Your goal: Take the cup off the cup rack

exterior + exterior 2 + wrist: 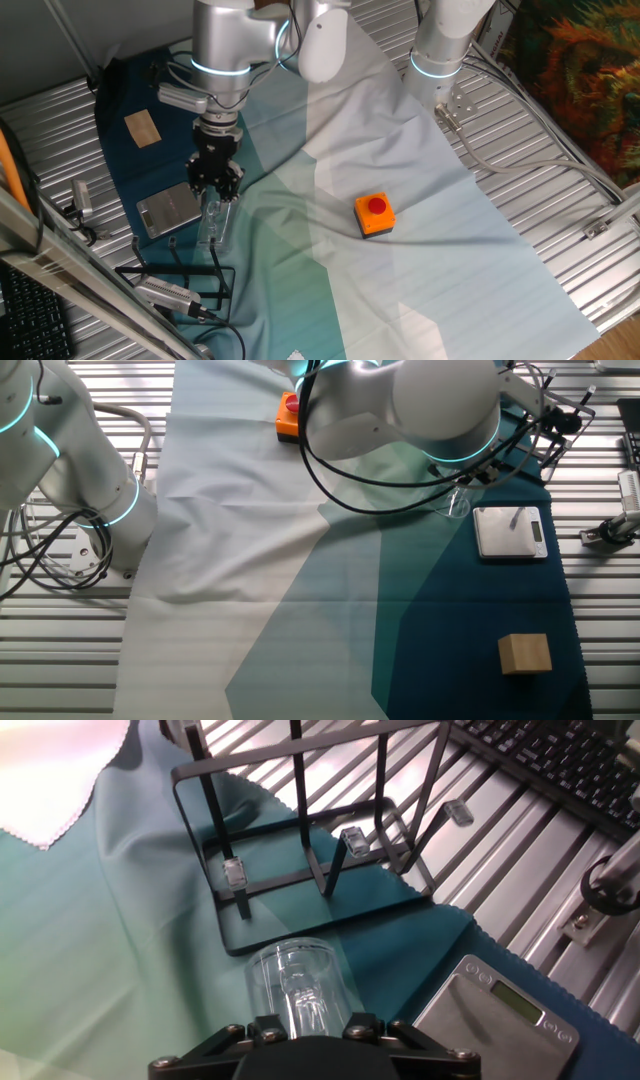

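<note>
Ribbed metal table (pixel 560 250) draped in wrinkled teal and white cloth (pixel 400 280) | clear round-rimmed glass cup (pixel 300 985) pinched in gripper (pixel 305 1020), jaws pressed against its sides, off and just in front of cup rack (pixel 310 840) | thin black wire rods, upright prongs | flat grey metal scale (pixel 500 1010) beside cup

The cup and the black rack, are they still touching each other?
Apart. In the hand view the cup sits at the gripper, with a strip of teal cloth showing between its rim and the cup rack.
</note>
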